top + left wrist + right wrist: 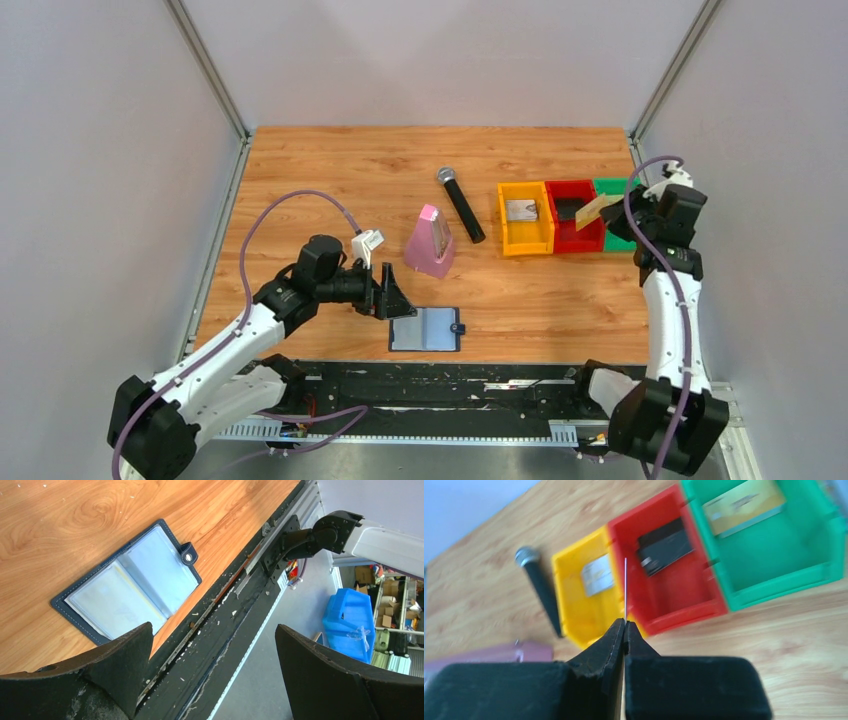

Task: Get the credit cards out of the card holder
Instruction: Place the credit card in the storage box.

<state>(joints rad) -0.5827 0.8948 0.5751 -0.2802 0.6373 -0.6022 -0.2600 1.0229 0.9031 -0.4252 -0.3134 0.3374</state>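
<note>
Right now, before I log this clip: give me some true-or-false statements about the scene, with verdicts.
The card holder lies open on the table. True.
The left end effector grips the holder. False: it is open and holds nothing.
The right end effector is shut on a thin card. True.
The red bin is empty. False: a black card lies in it.

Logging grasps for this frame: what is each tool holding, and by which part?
The right tool pinches a tan credit card by one end, shut on it. The left tool is open and holds nothing.
</note>
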